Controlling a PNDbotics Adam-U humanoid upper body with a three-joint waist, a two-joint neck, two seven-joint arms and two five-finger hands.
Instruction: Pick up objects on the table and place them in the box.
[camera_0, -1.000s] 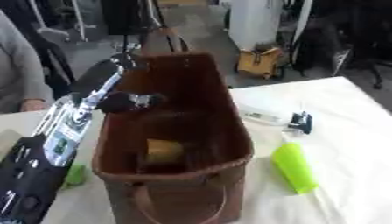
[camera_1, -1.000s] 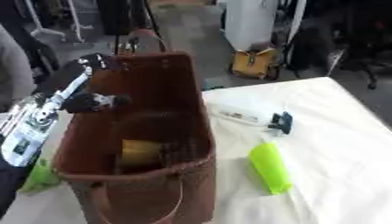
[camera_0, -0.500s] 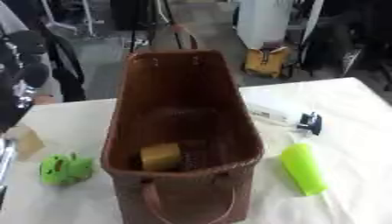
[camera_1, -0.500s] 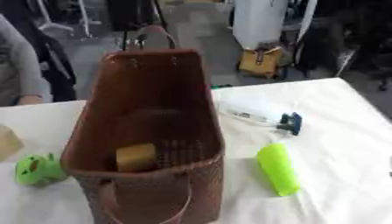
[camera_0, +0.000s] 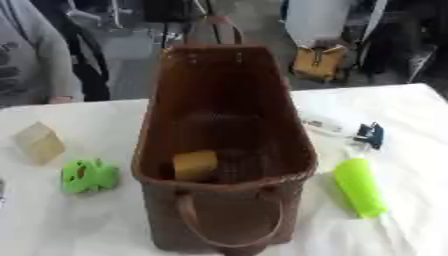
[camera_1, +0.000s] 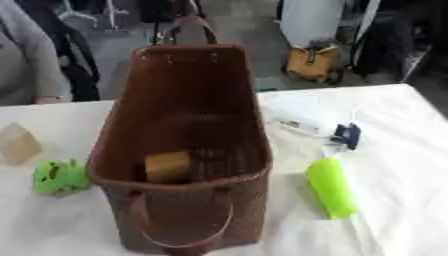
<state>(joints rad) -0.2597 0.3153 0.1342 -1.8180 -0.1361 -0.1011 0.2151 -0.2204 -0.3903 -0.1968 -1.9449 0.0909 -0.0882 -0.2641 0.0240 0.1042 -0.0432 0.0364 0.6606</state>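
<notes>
Tan block (camera_0: 38, 142): on the table (camera_0: 105, 220), far left.
Green toy (camera_0: 88, 175): just beside the basket's left wall.
Basket (camera_0: 289, 125): brown, woven, mid-table; one handle hangs over its near end.
Yellow block (camera_0: 194, 165): inside the basket, on its floor.
White item (camera_1: 302, 122): right of the basket, a dark piece at its end.
Green cylinder (camera_0: 359, 187): lying right of the basket.
Hands: neither shows; fingers cannot be told.

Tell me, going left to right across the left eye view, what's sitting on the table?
Tan block → green toy → brown basket → lime tube, with a small dark blue thing lying farther back.
</notes>
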